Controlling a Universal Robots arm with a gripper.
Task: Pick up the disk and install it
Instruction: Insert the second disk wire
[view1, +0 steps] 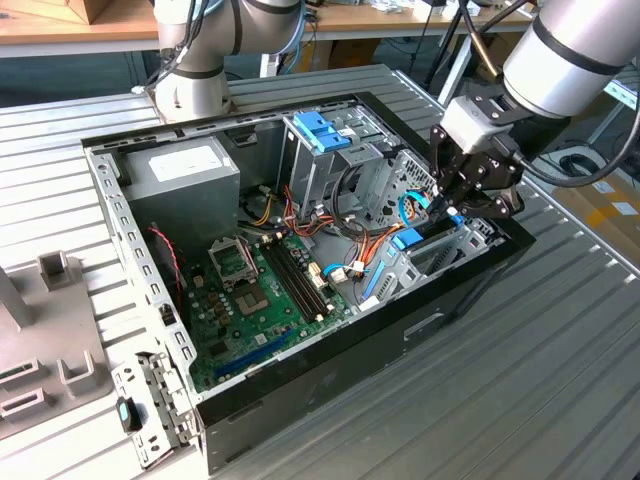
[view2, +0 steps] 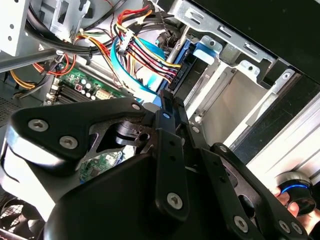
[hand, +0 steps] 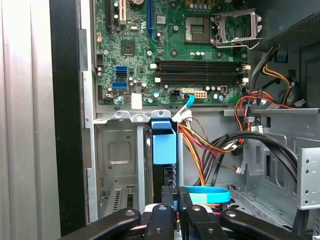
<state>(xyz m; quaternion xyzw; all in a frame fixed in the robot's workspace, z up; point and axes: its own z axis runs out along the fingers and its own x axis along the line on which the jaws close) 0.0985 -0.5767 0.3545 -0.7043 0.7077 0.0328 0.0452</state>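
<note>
Directly beneath my gripper (view1: 452, 207), at the exterior view's right end of the case (view1: 430, 318), the disk (hand: 164, 145) stands on edge in its bay, blue rail end uppermost. My fingers are drawn together over its edge; whether they clamp it I cannot tell. Its long axis runs down into the bay.
</note>
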